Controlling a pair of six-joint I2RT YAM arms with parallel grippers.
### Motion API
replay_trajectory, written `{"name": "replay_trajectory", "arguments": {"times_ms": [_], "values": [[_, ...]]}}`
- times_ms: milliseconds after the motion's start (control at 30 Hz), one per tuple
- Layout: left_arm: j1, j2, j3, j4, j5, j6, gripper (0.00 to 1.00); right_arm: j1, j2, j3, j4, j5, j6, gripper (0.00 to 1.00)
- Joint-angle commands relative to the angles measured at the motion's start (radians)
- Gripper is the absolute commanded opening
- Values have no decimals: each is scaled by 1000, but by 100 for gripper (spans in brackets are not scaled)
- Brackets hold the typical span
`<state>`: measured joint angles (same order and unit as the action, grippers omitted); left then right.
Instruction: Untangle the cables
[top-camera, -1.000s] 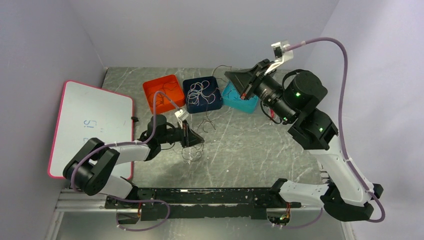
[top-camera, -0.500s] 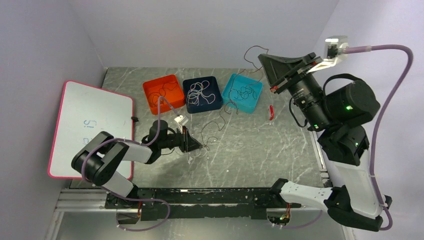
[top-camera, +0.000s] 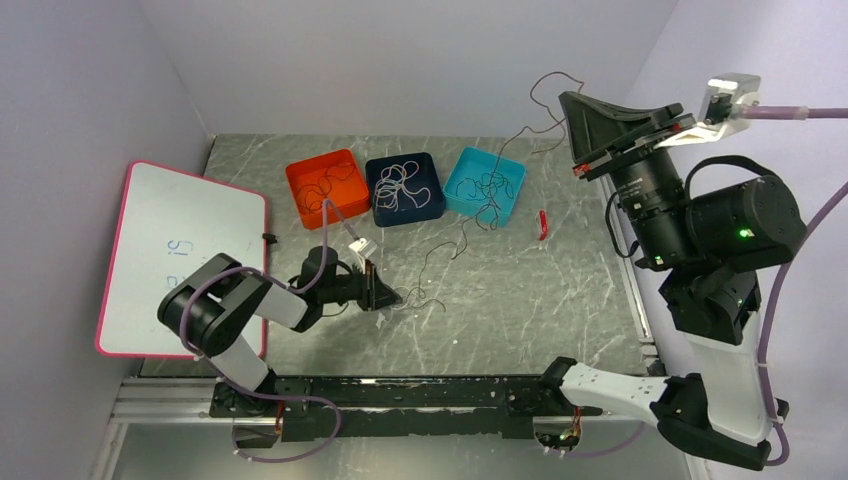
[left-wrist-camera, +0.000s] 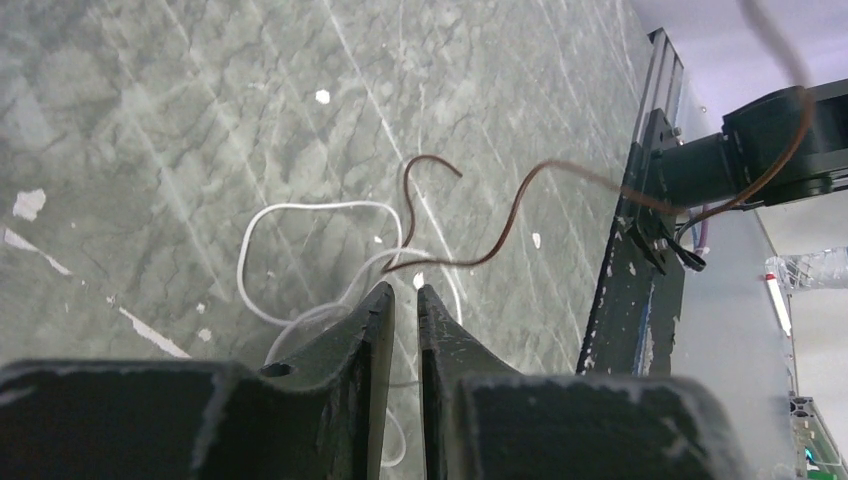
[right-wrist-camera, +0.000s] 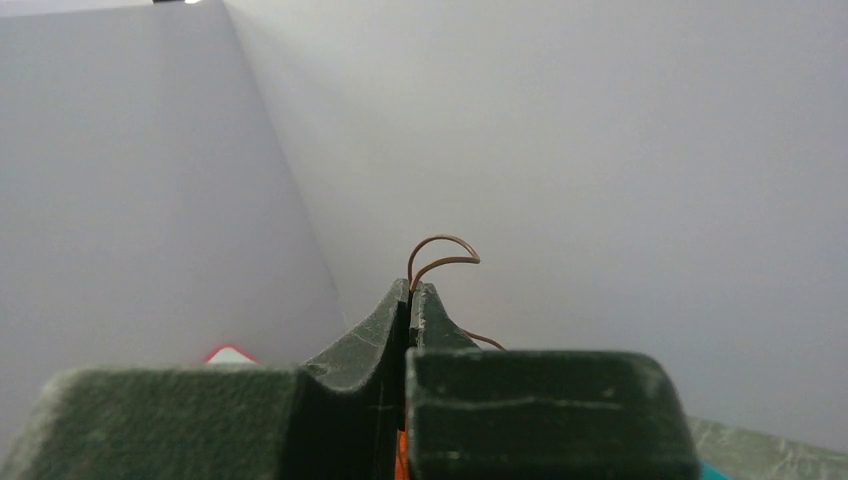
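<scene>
The light is bright, soft and even, seemingly from overhead, and tints the walls pale lilac. From above, the surface (top-camera: 520, 290) carries a faint sheen and only weak, fuzzy shadows under the arms; the whiteboard (top-camera: 180, 250) at the left edge looks nearly washed out. In the left wrist view the left fingers (left-wrist-camera: 365, 330) are dark and soft, the white cable (left-wrist-camera: 300, 207) crisp, the brown cable (left-wrist-camera: 770, 30) smeared at the top right corner, where the picture burns white. The right fingers (right-wrist-camera: 385, 320) are fairly sharp against a smoothly graded wall.
</scene>
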<state>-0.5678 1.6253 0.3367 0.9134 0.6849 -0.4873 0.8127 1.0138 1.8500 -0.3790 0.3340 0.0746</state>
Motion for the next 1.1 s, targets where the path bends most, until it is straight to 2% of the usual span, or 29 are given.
{"name": "replay_trajectory", "arguments": {"times_ms": [0, 267, 400, 533, 633, 900, 1067], "values": [[-10, 37, -26, 105, -16, 2, 21, -4, -8, 25, 65, 33, -55, 0], [-20, 79, -48, 126, -30, 13, 23, -4, 5, 31, 105, 59, -87, 0], [-33, 71, -56, 95, -72, 35, 30, -4, 3, 18, 133, 95, -102, 0], [-40, 31, -62, 53, -113, 45, 41, -3, 16, 21, 133, 98, -107, 0], [-41, -40, -66, -10, -147, 49, 45, -3, 23, 20, 124, 96, -105, 0], [-42, -338, -56, -252, -300, 76, 49, -4, 22, 9, 107, 91, -94, 0], [-42, -434, -4, -349, -300, 142, 57, -3, 35, 12, 85, 73, -80, 0]]}}
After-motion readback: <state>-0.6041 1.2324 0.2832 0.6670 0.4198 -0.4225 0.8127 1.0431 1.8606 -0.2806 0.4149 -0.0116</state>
